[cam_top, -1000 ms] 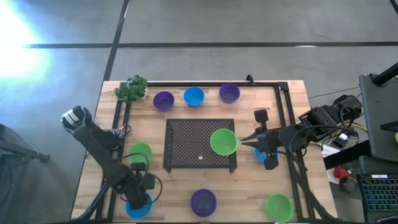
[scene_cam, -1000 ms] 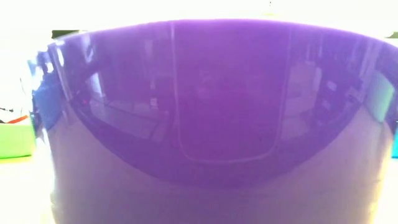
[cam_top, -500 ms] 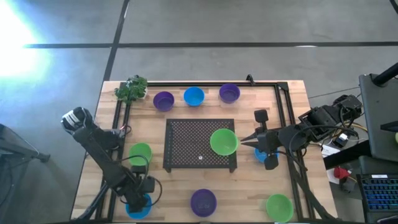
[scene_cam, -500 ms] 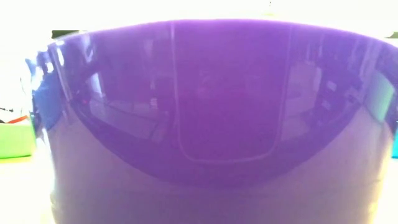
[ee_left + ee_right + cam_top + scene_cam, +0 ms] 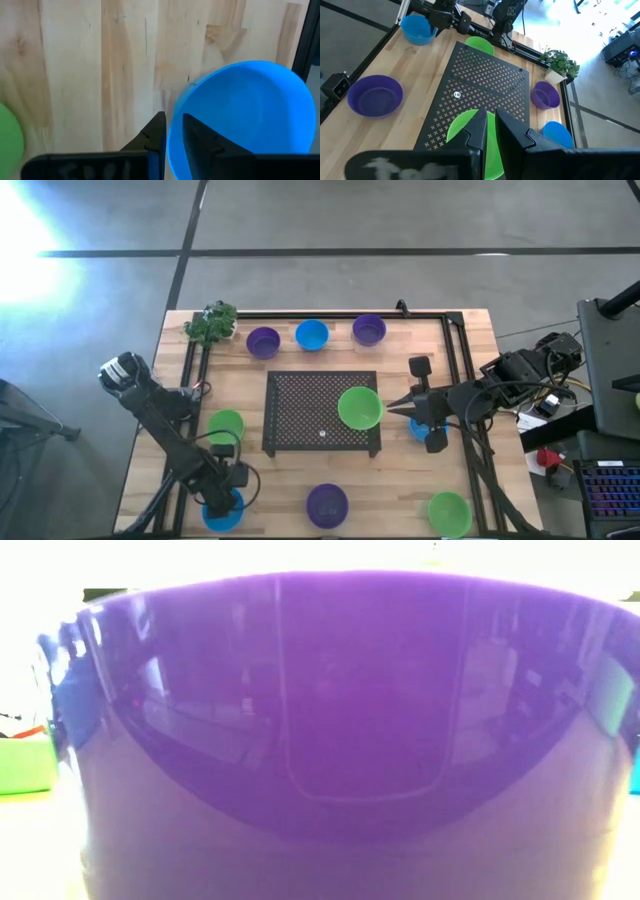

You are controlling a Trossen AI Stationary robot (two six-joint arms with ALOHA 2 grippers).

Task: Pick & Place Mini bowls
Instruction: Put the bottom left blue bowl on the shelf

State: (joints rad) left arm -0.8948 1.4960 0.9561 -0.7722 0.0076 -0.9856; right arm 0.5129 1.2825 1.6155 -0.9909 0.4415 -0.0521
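Barely shifted since earlier: left end effector (image 5: 222, 502) open around blue bowl (image 5: 245, 112) rim; right end effector (image 5: 490, 131) clamped on green bowl (image 5: 359, 408) over mat (image 5: 310, 410).

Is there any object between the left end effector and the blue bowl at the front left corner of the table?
No, nothing visible. The left end effector already straddles the rim of the blue bowl, one finger inside and one outside. Bare wooden table lies beside it.

low view: purple bowl (image 5: 350, 740) fills frame, hides table | blue bowl (image 5: 418, 428) right of mat: mostly under right gripper (image 5: 392, 408)
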